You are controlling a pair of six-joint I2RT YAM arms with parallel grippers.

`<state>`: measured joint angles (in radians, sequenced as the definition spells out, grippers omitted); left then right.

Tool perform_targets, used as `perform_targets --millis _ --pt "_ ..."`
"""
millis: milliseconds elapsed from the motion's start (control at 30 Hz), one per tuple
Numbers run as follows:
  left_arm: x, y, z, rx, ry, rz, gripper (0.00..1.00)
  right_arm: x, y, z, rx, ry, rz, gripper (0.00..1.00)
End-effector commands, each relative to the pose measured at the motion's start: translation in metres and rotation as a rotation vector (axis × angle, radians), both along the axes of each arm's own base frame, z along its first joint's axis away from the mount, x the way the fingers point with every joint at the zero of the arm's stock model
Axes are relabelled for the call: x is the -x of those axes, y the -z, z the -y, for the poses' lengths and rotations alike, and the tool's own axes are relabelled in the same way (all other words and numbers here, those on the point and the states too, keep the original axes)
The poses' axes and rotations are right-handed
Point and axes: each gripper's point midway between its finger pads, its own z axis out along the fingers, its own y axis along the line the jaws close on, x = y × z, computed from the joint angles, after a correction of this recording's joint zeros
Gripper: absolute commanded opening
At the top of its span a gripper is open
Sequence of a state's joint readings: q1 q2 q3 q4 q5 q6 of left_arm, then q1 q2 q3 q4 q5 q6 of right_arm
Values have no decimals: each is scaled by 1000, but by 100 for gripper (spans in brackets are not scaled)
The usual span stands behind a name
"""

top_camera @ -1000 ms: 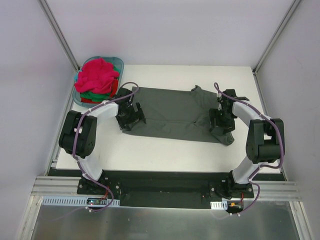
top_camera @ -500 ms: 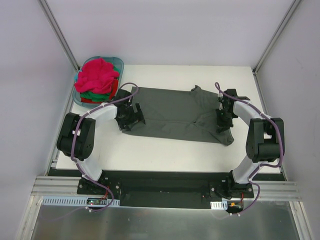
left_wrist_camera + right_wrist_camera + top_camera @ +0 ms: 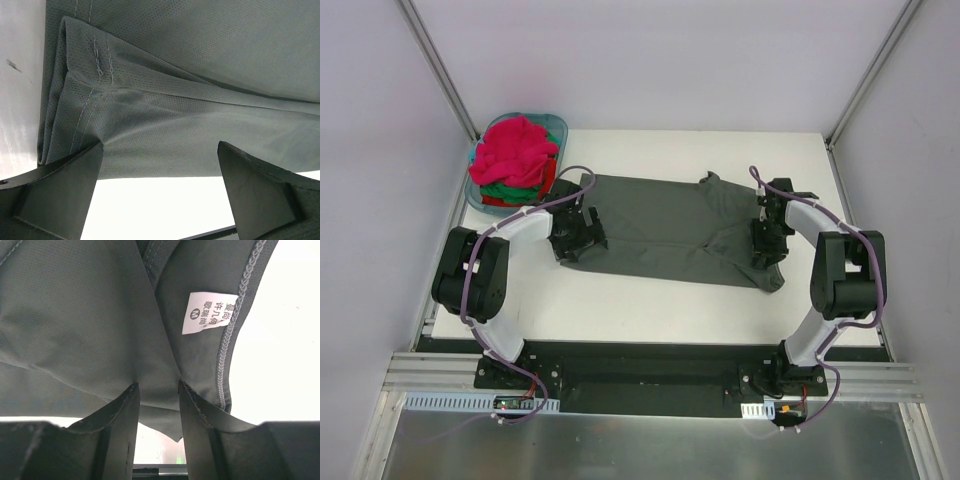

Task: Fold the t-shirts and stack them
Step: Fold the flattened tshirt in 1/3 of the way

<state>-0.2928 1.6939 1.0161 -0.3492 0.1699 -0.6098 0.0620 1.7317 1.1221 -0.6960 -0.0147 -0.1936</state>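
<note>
The dark charcoal grey t-shirt (image 3: 670, 225) lies spread flat across the white table (image 3: 640, 300). My left gripper (image 3: 582, 235) is at its left end. In the left wrist view (image 3: 159, 147) it is open, its jaws wide apart astride the cloth's near edge (image 3: 200, 60). My right gripper (image 3: 763, 243) is at the shirt's right end. In the right wrist view (image 3: 158, 385) it is part open over a fold of the grey cloth (image 3: 65, 315), just beside the white neck label (image 3: 210, 312). Pink-red (image 3: 515, 150), green (image 3: 500, 188) and red (image 3: 548, 178) t-shirts are piled in the basket.
The teal plastic basket (image 3: 558, 124) stands at the table's back left corner, close behind the left arm. Grey enclosure walls and metal posts stand around the table. A black mounting rail (image 3: 650, 365) runs along the near edge.
My right gripper has partly closed over the shirt's right end. My left gripper has barely moved at the shirt's left end. The shirt's right edge has shifted a little.
</note>
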Motion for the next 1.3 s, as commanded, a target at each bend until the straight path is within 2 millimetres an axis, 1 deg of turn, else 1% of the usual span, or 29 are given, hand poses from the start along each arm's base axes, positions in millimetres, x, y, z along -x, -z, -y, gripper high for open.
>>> perform_targets --millis 0,33,133,267,333,367,400,433,600,667,733,833,867,900,967,1000,1100,1133,1267 --pt "14 14 -20 -77 -2 -53 99 1 -2 1 -3 -1 -14 41" --pt "14 14 -20 -79 -1 -52 99 2 -2 1 -7 0 -15 41" --pt "13 14 -21 -83 -5 -50 99 3 0 -5 -39 -1 -20 28" --pt "13 15 -21 -80 -3 -53 99 2 -5 -24 -150 -16 -13 18" --pt "13 14 -22 -83 -6 -51 99 1 -9 -28 -171 -17 -1 10" --pt "12 13 -22 -83 -6 -48 99 0 -10 -27 -165 -17 7 2" --pt "13 14 -23 -83 -8 -49 99 1 -11 -26 -161 -12 10 1" --pt "12 13 -23 -83 -8 -46 99 0 -11 -25 -153 -14 18 1" --pt "13 14 -23 -82 -9 -50 99 -7 -17 -6 -46 1 68 1" --pt "12 14 -23 -82 -7 -49 99 -10 -23 -2 -24 -7 103 1" --pt "13 15 -22 -77 -5 -55 99 -6 -24 2 -7 -14 97 2" --pt "14 17 -23 -78 1 -62 99 3 -19 3 0 -5 60 27" --pt "13 17 -23 -77 1 -61 99 7 -15 1 -12 -9 37 40" --pt "13 17 -23 -75 0 -64 99 11 -10 -1 -23 -10 10 48" --pt "14 18 -23 -75 1 -67 99 17 -2 -3 -33 -7 -27 59" --pt "15 19 -23 -75 4 -70 99 19 1 -1 -25 -3 -42 61" --pt "14 18 -24 -75 3 -67 99 24 7 0 -27 21 -71 61" --pt "14 17 -24 -75 1 -64 99 24 7 -2 -39 21 -71 57" --pt "14 18 -25 -77 0 -66 99 24 6 -7 -68 25 -58 29"
